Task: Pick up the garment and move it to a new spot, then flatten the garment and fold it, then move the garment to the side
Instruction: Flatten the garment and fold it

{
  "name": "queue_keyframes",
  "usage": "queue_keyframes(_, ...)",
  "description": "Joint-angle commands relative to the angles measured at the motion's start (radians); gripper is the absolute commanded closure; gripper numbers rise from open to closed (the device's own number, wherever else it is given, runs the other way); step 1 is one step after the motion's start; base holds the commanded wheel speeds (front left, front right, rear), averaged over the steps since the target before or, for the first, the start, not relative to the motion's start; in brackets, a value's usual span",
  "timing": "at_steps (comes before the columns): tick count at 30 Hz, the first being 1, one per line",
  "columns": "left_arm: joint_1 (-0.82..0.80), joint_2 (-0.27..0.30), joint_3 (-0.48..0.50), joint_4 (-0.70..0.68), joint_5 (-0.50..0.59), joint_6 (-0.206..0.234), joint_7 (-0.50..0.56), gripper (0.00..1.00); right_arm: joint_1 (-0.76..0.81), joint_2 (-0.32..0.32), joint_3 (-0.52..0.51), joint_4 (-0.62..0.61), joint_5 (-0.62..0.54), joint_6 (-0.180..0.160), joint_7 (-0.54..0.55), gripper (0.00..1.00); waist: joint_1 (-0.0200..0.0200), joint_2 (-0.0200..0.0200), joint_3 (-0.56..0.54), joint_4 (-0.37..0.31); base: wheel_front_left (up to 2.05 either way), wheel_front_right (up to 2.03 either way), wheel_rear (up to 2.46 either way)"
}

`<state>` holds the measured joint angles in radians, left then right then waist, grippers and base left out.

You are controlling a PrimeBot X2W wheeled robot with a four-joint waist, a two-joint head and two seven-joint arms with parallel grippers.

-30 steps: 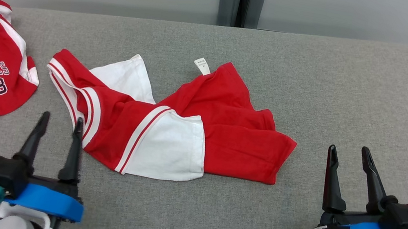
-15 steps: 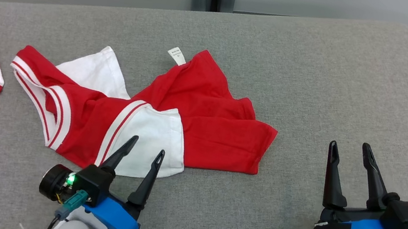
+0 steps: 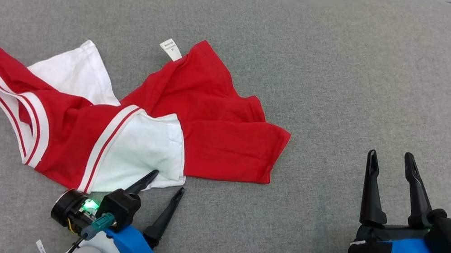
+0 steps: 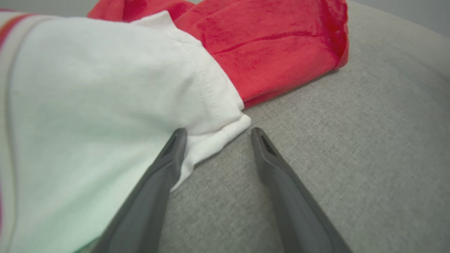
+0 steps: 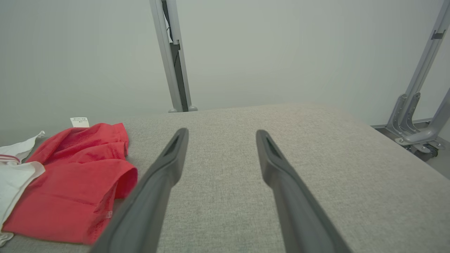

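Surface (image 3: 349, 97): grey; your garment (image 3: 126, 119) lies crumpled left of centre, long axis left-right.
Left pincer (image 3: 167, 181): your nearer one, spread apart, white corner (image 4: 232, 123) in its gap.
Right pincer (image 3: 390, 154): apart, well away.

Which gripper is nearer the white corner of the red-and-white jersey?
Left. The left gripper is at the white corner, one finger over it; the right gripper is apart, over grey padding right of the jersey.

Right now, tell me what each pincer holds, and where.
Nothing held: the left pincer stands open at the garment's white corner, the right pincer open, apart from it.
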<state>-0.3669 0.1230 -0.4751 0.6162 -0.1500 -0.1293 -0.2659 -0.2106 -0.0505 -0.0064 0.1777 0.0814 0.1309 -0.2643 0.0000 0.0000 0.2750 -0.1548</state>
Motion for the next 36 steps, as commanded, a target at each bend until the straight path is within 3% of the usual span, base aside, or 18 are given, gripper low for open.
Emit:
queue_keyframes(1, -0.010, 0.009, -0.015, 0.027, -0.007, -0.001, 0.004, 0.00, -0.011, 0.000, -0.001, -0.005, 0.004, 0.000, 0.000, 0.00, 0.0000, 0.0000, 0.002, -0.003, 0.00, 0.00, 0.00)
queue_keyframes(5, -0.030, 0.011, -0.036, 0.083, -0.014, -0.001, 0.007, 0.00, -0.013, 0.000, -0.003, -0.002, 0.004, 0.000, 0.000, 0.00, 0.0000, 0.0000, 0.003, -0.006, 0.00, 0.00, 0.00)
queue_keyframes(6, -0.034, 0.010, -0.038, 0.101, -0.016, -0.001, 0.008, 0.40, -0.012, 0.000, -0.003, -0.003, 0.003, 0.000, 0.000, 0.00, 0.0000, 0.0000, 0.002, -0.006, 0.00, 0.00, 0.00)
queue_keyframes(7, -0.040, 0.009, -0.040, 0.114, -0.017, -0.001, 0.009, 0.87, -0.012, 0.000, -0.003, -0.003, 0.002, 0.000, 0.000, 0.00, 0.0000, 0.0000, 0.001, -0.006, 0.00, 0.00, 0.00)
queue_keyframes(8, -0.046, 0.007, -0.043, 0.124, -0.020, -0.001, 0.010, 1.00, -0.012, 0.000, -0.003, -0.004, 0.001, 0.000, 0.000, 0.00, 0.0000, 0.0000, 0.001, -0.005, 0.00, 0.00, 0.00)
queue_keyframes(15, -0.063, -0.004, -0.047, 0.137, -0.034, -0.001, 0.007, 1.00, 0.002, 0.000, -0.011, -0.001, -0.010, 0.000, 0.000, 0.00, 0.0000, 0.0000, -0.017, 0.012, 0.00, 0.00, 0.00)
queue_keyframes(22, -0.006, -0.004, -0.005, -0.016, -0.049, 0.002, 0.001, 1.00, 0.035, 0.000, -0.024, 0.013, -0.014, 0.000, 0.000, 0.00, 0.0000, 0.0000, -0.069, 0.076, 0.00, 0.00, 0.00)
queue_keyframes(36, 0.257, 0.114, 0.112, -0.269, -0.071, 0.059, 0.001, 1.00, 0.085, 0.000, -0.041, 0.031, -0.027, 0.000, 0.000, 0.00, 0.0000, 0.0000, -0.146, 0.206, 0.00, 0.00, 0.00)
